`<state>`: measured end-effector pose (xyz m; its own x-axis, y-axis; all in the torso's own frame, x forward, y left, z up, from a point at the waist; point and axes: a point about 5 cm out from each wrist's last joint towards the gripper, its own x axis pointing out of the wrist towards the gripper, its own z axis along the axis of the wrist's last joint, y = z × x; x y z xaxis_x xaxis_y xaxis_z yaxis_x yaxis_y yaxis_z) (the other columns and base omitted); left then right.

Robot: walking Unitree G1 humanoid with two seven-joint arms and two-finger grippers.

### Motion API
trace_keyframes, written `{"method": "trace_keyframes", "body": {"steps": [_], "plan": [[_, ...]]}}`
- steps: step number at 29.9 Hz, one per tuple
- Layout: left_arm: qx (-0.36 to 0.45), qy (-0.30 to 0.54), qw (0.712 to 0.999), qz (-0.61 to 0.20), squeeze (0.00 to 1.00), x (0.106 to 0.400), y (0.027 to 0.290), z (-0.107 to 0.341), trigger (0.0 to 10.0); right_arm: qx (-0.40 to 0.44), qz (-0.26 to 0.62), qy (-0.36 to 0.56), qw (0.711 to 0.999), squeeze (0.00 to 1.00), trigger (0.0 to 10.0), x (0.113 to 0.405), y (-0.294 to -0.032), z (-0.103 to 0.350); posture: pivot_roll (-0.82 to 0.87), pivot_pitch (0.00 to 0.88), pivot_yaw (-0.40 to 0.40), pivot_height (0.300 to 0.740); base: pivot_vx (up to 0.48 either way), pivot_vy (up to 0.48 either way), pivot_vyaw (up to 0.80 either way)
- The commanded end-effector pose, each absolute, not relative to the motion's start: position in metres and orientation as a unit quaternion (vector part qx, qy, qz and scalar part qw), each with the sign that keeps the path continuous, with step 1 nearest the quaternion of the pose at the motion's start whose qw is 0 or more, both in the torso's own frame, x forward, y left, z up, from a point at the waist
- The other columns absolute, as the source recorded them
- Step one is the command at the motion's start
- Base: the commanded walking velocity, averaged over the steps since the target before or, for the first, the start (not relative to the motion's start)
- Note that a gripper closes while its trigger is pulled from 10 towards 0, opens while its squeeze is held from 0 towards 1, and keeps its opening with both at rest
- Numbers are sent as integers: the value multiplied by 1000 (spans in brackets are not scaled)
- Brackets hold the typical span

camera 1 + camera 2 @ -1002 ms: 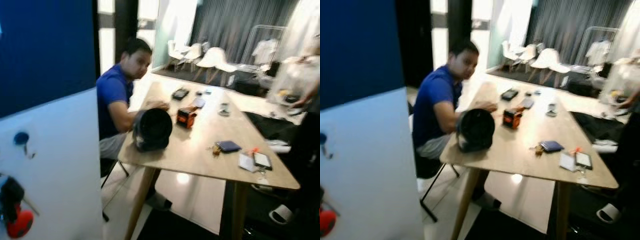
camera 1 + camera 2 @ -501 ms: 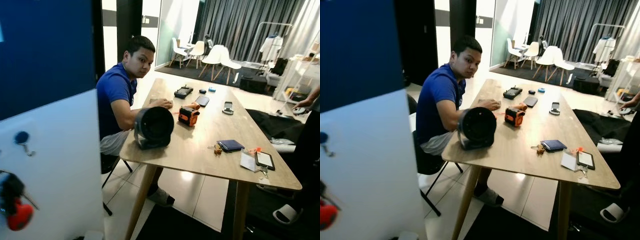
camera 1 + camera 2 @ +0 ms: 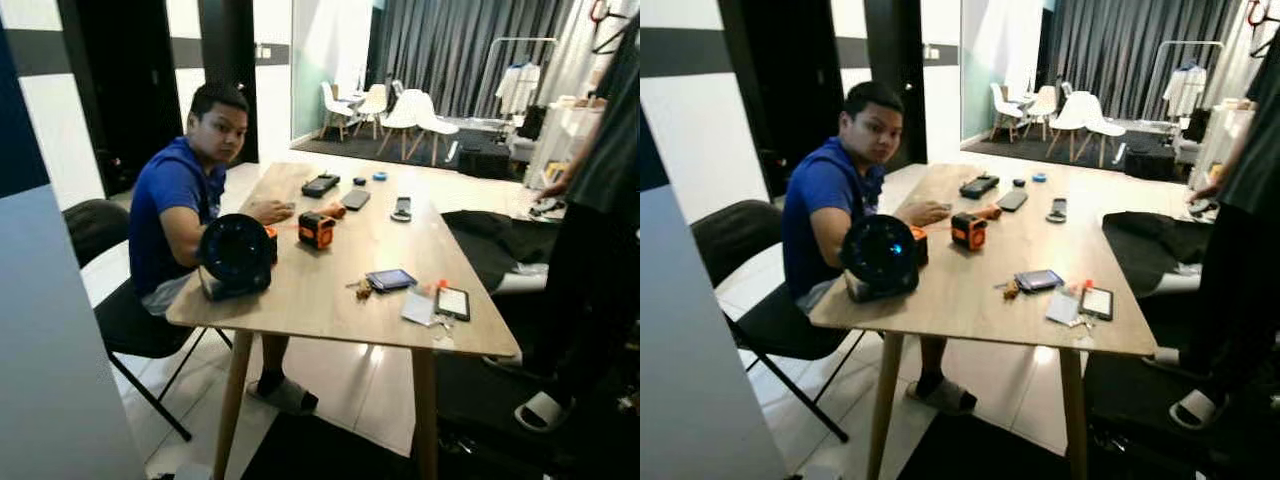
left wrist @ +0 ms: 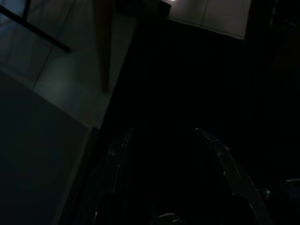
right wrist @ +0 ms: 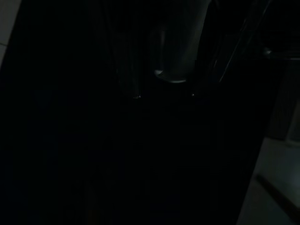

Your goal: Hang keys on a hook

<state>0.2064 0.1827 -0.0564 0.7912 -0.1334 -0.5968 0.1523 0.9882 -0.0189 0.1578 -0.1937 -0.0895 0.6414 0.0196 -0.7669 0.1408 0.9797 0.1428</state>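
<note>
The keys (image 3: 364, 289) lie on the wooden table (image 3: 320, 300), touching the near left corner of a dark phone (image 3: 391, 279), with a second small bunch (image 3: 441, 322) by the white card (image 3: 419, 308) and the other phone (image 3: 453, 302) close to the table's front edge; both bunches are ahead of the robot and well above its hanging arms; the left gripper (image 4: 164, 173) points down at the dark floor beside a table leg (image 4: 103, 42), its fingers apart and holding nothing; the right gripper hangs in deep shade and I cannot tell how its fingers stand; the keys sit somewhat to the right of centre, so the right arm looks the nearer one; their long axis is too small to judge; no hook can be made out here; a seated person (image 3: 185, 205) rests a hand by a round black speaker (image 3: 238, 255) and an orange and black box (image 3: 317, 230); another person (image 3: 600, 200) stands at the right; no writing or brand is readable.
</note>
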Motion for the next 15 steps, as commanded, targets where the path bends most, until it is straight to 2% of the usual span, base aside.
{"method": "trace_keyframes", "body": {"steps": [1,9,15], "plan": [[20,323,942,-83,0,204,182,-59,10000,93,-35,427,899,0,10000,156,-194,-91,88,7,-12,740,0,0,0],[39,331,940,-79,0,206,179,-60,10000,87,-35,428,899,0,10000,157,-195,-90,80,2,-15,740,0,0,0],[49,329,940,-71,0,211,181,-58,10000,79,-28,412,907,0,10000,169,-197,-84,70,9,-20,740,0,0,0]]}}
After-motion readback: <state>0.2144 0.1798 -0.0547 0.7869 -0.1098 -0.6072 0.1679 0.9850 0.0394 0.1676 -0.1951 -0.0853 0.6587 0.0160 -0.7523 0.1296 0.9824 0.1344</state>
